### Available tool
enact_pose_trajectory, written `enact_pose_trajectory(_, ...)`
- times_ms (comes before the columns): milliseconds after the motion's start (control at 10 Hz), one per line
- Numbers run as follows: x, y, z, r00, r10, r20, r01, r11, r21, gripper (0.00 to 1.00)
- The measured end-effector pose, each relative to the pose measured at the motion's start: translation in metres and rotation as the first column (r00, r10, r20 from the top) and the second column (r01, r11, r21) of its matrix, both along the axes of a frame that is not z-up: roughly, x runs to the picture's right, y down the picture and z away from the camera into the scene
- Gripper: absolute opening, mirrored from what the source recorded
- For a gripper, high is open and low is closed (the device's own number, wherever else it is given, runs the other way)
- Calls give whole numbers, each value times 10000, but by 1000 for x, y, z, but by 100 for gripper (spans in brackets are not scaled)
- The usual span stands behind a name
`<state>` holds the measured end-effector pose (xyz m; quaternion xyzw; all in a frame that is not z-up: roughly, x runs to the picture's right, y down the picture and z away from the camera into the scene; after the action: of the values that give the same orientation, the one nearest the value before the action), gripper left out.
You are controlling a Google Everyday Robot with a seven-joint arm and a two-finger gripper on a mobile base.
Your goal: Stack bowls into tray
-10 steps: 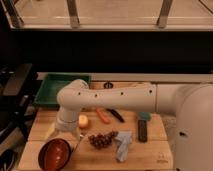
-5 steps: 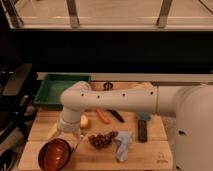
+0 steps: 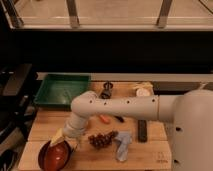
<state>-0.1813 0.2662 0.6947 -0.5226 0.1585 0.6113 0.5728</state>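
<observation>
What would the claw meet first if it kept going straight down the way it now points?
Most likely the red-orange bowl: the claw sits right over its rim at the table's front-left corner, pointing down into it. Depth is unclear, so it may already be touching.

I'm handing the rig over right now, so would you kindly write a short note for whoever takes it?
Gripper: down at the front left of the wooden table, at the rim of the red-orange bowl; nothing is seen lifted.
Green tray: back left of the table, no bowl in it.
Purple bowl: not in view.
Done: arm has reached the red-orange bowl.
Left: grasp that bowl, carry it to the tray, then find the second bowl and stack it in.
</observation>
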Motion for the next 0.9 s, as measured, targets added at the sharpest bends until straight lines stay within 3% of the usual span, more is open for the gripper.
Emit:
enact_pose_trajectory(500, -7, 25, 26, 9963, 650, 569, -594, 9936, -958, 78)
enact_pose_trajectory(600, -6, 25, 27, 9958, 680, 609, -617, 9931, -1001, 72)
enact_pose_trajectory(900, -8, 17, 19, 9950, 563, 821, -492, 9951, -859, 41)
